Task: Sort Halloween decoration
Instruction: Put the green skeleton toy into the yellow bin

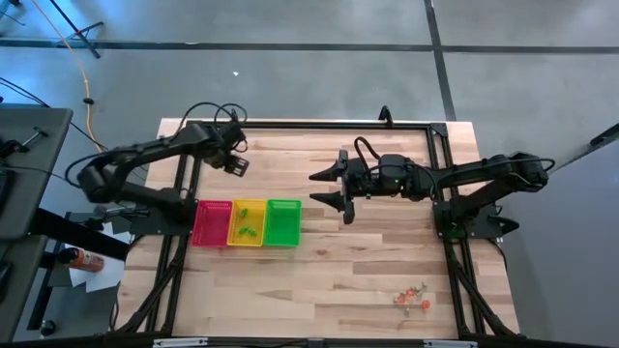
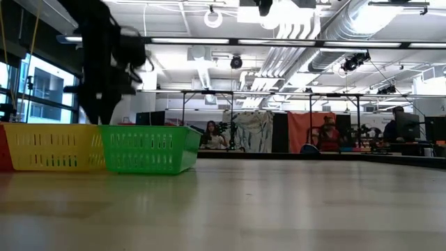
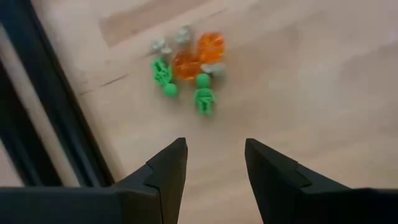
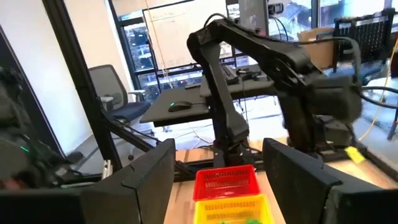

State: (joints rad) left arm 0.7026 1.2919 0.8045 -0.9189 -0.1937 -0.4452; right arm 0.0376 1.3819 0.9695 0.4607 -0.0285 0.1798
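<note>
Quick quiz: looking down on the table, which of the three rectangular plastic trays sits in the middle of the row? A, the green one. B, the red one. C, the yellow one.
C: the high view shows the yellow rectangular plastic tray between the red tray and the green tray.

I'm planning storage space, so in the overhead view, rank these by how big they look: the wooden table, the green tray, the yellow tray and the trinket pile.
1. wooden table, by far the largest.
2. green tray and yellow tray: they look alike, so no ranking between them.
3. trinket pile, the smallest.
</note>
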